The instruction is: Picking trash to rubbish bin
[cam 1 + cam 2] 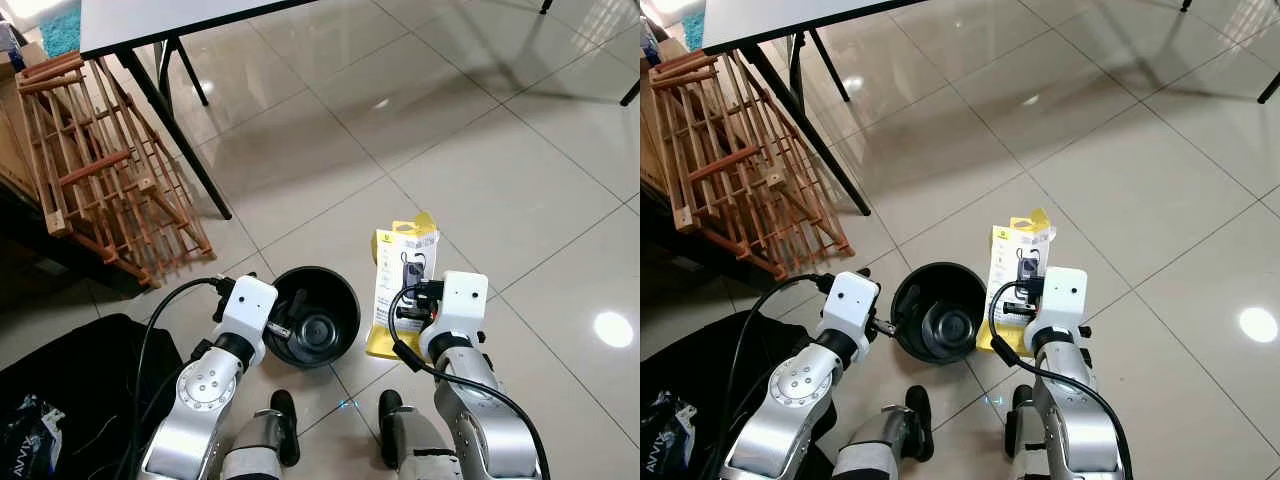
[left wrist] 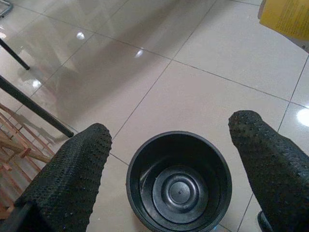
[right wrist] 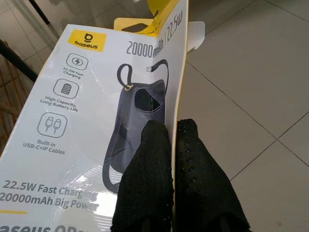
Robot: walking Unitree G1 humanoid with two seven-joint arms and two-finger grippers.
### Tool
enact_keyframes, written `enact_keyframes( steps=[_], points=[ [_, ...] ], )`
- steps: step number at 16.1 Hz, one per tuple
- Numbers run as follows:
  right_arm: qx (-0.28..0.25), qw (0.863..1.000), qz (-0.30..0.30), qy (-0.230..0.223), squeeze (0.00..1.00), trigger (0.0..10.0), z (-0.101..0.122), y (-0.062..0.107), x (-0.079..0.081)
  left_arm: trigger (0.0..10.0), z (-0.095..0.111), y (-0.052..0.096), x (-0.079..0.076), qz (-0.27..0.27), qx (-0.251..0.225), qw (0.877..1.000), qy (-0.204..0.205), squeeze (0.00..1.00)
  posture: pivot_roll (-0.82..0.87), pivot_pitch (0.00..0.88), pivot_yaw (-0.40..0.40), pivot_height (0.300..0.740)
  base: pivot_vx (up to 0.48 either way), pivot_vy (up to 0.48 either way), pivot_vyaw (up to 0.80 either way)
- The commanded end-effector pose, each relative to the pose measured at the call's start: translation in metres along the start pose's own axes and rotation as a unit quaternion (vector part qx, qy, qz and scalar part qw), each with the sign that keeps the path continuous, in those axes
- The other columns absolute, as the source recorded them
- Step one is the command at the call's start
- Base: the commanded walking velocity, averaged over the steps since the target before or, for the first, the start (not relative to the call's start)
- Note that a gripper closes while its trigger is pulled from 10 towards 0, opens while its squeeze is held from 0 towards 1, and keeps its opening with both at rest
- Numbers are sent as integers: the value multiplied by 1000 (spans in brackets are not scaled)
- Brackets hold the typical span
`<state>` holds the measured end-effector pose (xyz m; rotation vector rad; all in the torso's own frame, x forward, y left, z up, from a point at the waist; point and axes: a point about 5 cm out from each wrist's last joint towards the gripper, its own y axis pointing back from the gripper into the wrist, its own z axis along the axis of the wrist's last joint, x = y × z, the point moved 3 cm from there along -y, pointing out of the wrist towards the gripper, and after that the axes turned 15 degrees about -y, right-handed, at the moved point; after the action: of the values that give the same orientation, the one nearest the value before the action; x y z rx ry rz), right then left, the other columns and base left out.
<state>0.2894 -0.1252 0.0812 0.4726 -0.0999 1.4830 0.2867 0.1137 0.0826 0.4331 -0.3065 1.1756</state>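
Pinching power-bank box [image 3: 96, 121]: right tool [image 3: 172, 145] | left tool [image 2: 178, 159] spread above black bin [image 2: 178, 181]

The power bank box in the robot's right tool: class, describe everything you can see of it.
The power bank box is a flat white and yellow retail carton with a yellow hang tab on top, printed "baseus", "20000mAh" and "22.5W", with a picture of a dark power bank and cable. It looks like glossy card. The right tool pinches its edge, both fingers shut on it. It is held above the tiled floor, beside the black rubbish bin, not inside it.
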Motion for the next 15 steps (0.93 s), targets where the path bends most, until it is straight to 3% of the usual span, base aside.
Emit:
enact_keyframes(
  steps=[1,15],
  points=[
    [12,1000,8,-20,0,0,-9,5,8,10000,-7,6,-2,-5,14,1000,-5,0,-9,373,109,740,0,0,0],
    [15,1000,6,-26,0,0,-12,7,8,10000,-9,9,-3,-11,19,1000,-7,0,0,381,119,740,0,0,0]
  ],
)
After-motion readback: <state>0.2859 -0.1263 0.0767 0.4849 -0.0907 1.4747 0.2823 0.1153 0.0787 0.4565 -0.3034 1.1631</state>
